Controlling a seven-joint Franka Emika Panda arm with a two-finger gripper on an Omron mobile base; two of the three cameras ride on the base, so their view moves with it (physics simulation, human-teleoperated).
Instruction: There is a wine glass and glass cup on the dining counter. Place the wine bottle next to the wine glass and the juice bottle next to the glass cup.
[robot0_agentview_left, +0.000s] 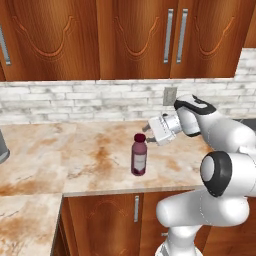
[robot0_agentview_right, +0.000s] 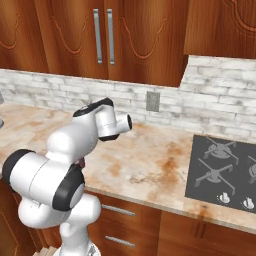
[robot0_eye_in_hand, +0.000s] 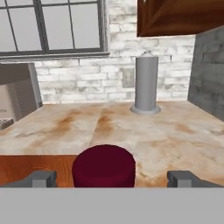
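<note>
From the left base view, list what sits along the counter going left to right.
Grey container at the left edge → dark red bottle → open gripper → white arm.

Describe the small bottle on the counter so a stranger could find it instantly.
Start at the marble counter below the wooden wall cabinets. Near its front edge stands a small bottle, upright, just left of the open gripper. It has a dark red cap, dark contents and a white label.
</note>
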